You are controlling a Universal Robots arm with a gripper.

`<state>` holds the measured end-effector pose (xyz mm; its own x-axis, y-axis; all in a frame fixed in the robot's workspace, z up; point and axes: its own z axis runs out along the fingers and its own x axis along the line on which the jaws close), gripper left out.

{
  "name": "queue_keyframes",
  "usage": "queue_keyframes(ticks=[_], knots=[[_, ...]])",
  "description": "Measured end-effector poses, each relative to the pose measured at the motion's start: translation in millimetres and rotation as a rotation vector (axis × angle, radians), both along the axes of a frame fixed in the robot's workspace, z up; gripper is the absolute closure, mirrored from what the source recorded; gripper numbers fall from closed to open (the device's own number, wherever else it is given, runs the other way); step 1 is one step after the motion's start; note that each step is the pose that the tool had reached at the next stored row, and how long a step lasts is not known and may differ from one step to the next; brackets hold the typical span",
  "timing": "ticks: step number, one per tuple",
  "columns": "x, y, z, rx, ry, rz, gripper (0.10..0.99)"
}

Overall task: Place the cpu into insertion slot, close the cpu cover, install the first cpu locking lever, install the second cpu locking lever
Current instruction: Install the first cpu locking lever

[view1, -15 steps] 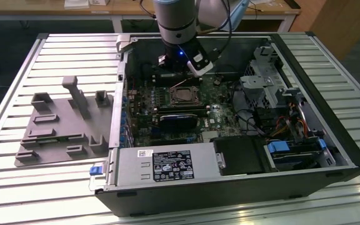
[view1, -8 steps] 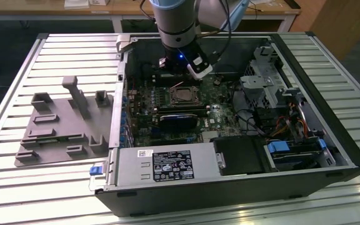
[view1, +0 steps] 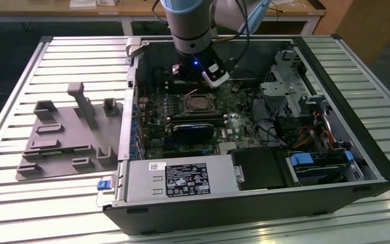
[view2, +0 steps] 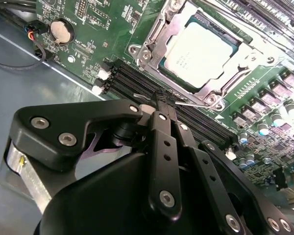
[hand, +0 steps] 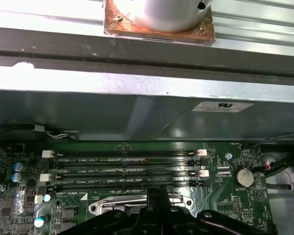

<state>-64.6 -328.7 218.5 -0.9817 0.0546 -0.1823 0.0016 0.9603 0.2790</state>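
Note:
The cpu, a flat silver-grey square, lies in the insertion slot on the green motherboard. The cpu cover, a thin silver frame, lies flat around it. My gripper is shut, its two black fingers pressed together. Their tips rest against a thin silver locking lever that runs along the slot's edge beside the memory slots. In the exterior view the gripper reaches down into the open case just behind the slot. The first wrist view has the fingertips over the slot's metal frame.
Black memory slots lie between the socket and the case wall. A coin battery and loose cables sit nearby. A power supply, a drive cage and a dark card crowd the case. A grey fixture plate lies outside.

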Motion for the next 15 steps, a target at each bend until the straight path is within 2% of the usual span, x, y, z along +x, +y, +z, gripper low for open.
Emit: queue_keyframes(ticks=[10, 15], knots=[[0.1, 5.1, -3.1, -0.001, 0.0, -0.002, 0.98], [0.3, 9.5, -4.1, -0.008, 0.0, -0.004, 0.98]])
